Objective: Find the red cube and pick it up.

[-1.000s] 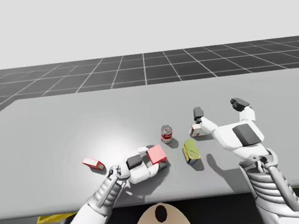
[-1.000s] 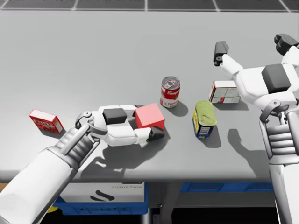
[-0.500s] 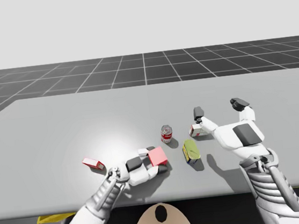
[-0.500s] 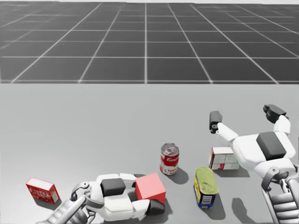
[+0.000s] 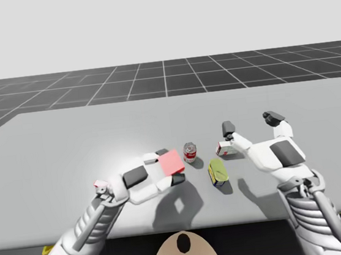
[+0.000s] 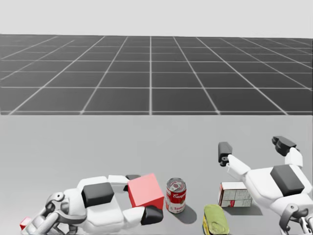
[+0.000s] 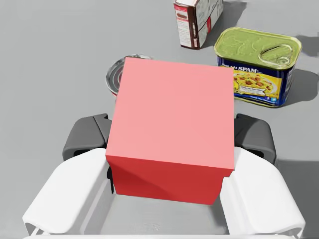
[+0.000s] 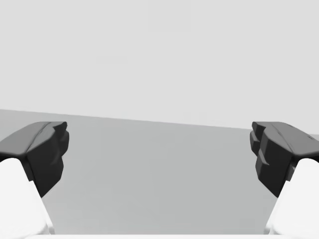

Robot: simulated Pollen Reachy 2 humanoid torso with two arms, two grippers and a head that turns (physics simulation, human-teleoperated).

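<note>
The red cube [image 5: 172, 162] [image 6: 145, 190] [image 7: 172, 144] hangs above the table with my left gripper [image 5: 169, 166] [image 6: 143, 198] [image 7: 169, 137] shut on it, a dark pad against each side; its shadow lies on the tabletop below. In the left wrist view the cube sits squarely between the fingers [image 7: 84, 137], partly hiding the red soup can. My right gripper [image 5: 250, 122] [image 6: 252, 147] [image 8: 159, 149] is raised at the right side of the table, open wide, with nothing between its fingers.
A red soup can [image 5: 190, 152] [image 6: 175, 195] stands by the cube. Beside it lie a green-topped blue tin [image 5: 217, 172] [image 6: 216, 220] [image 7: 259, 62] and a small white box [image 5: 223, 150] [image 6: 234, 194] [image 7: 197, 22]. Behind my left wrist rests a small red box [image 5: 99, 185] [image 6: 24, 223].
My left gripper has lifted the red cube off the table. My head has turned upward. The right arm has hardly moved.
</note>
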